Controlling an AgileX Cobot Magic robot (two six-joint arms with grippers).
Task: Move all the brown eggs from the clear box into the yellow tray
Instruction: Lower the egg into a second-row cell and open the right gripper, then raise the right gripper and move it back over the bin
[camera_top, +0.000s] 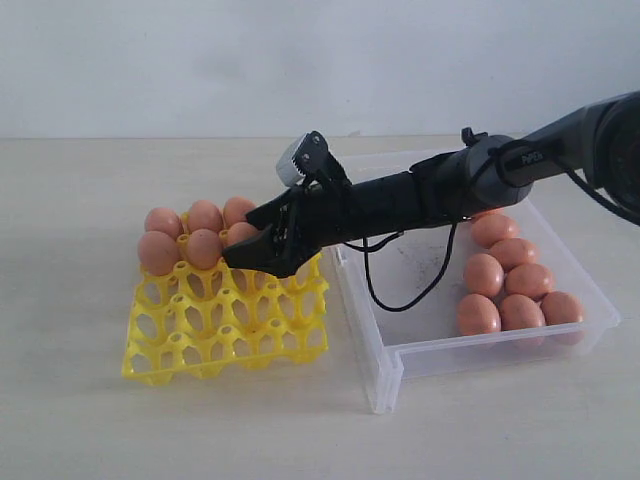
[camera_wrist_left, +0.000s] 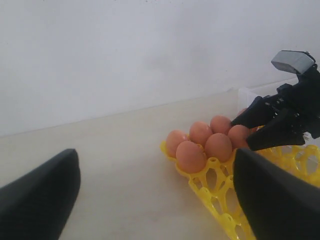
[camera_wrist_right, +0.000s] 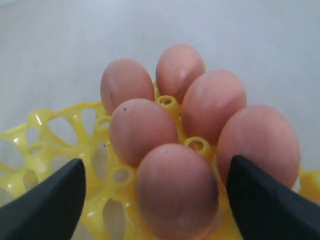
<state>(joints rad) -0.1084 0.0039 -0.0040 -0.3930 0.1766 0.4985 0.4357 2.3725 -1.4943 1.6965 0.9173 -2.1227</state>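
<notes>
The yellow tray (camera_top: 220, 340) lies left of the clear box (camera_top: 385, 375). Several brown eggs (camera_top: 203, 216) fill the tray's far cups; several more (camera_top: 483, 273) lie at the right end of the box. My right gripper (camera_top: 240, 238) reaches across from the right and is down at the tray's second row from the far side. It is open, and in the right wrist view (camera_wrist_right: 155, 167) its fingers flank a seated egg (camera_wrist_right: 175, 195) with a gap on each side. My left gripper (camera_wrist_left: 155, 160) is open and empty over bare table, left of the tray (camera_wrist_left: 210, 190).
The right arm (camera_top: 440, 185) and its dangling cable (camera_top: 400, 290) pass over the left half of the box. The tray's near rows of cups (camera_top: 230, 325) hold nothing. Pale tabletop surrounds both; a white wall stands behind.
</notes>
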